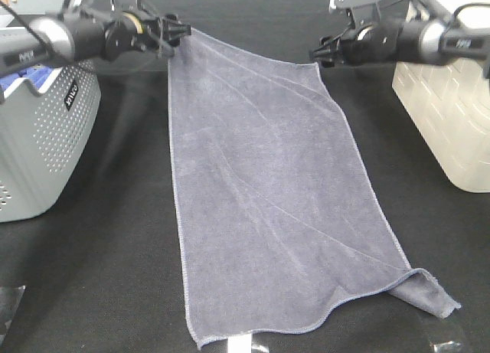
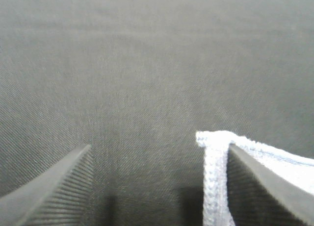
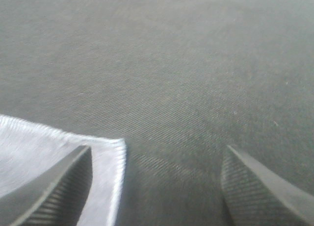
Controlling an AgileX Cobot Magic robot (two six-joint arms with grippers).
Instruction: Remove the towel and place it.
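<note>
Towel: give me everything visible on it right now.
The towel is a long greyish-purple rectangle of soft terry-looking cloth with a stitched hem. It lies spread nearly flat, except for its raised far end, on the black table between the two baskets, touching neither. Faint creases run along it, and its near right corner is folded over. At the far end, the left tool and right tool sit at its two corners, both open; a corner lies against one finger of each.

Work surface: black cloth-covered table [image 1: 115, 261].
The towel [image 1: 276, 200] lies spread flat along its middle, far end raised, one near corner folded over. A grey perforated basket [image 1: 46, 138] stands at the left edge, a whitish basket [image 1: 448, 123] at the right.
</note>
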